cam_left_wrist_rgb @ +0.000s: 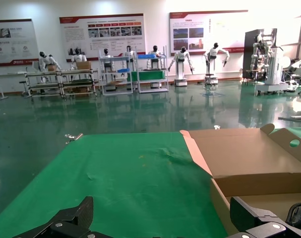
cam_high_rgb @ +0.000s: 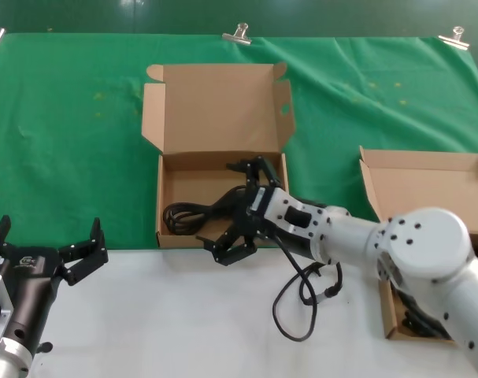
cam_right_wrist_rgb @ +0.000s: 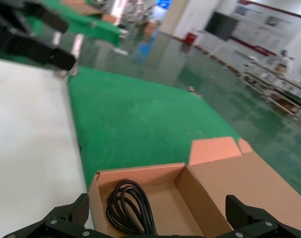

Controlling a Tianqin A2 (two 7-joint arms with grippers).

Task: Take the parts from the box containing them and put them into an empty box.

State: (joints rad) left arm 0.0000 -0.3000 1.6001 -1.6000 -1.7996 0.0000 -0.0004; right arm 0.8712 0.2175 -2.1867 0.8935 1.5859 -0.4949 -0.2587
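One black power cord lies inside the open slotted-lid box, the right hand spread open above it, left hand open nearby.

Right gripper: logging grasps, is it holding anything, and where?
Nothing. The right gripper is open above the cord in the box.

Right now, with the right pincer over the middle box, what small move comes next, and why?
Probably lift the right pincer clear, back toward the right-hand box: it is open and empty, a cord bundle lies in the middle box beneath it, and the right-hand box shows more cords. Left pincer idles near left.
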